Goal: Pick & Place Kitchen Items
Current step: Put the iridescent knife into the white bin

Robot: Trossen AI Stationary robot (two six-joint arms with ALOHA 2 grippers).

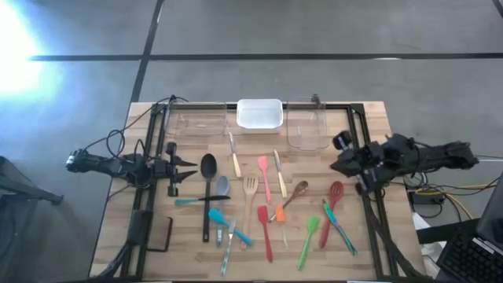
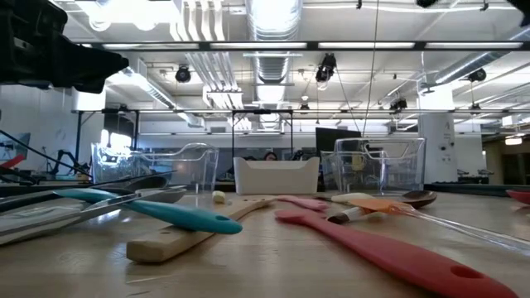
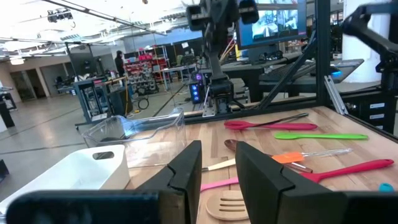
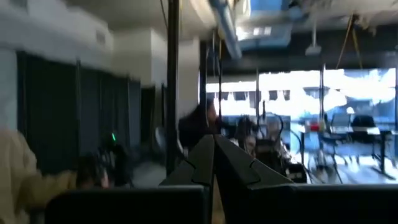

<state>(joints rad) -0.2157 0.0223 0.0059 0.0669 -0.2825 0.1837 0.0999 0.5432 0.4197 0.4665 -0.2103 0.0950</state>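
Honestly, with the left gripper (image 1: 191, 167) open beside the black ladle (image 1: 207, 189) and the right gripper (image 1: 339, 167) closed empty, crowded utensils risk snagging.

the right wrist view is smeared by blur, and the red spatula (image 2: 389, 248) runs off the low view's edge.

You see strong glare at the high view's upper left, ceiling lights (image 2: 273, 16) blooming in the low view, and a motion-blurred right wrist view.
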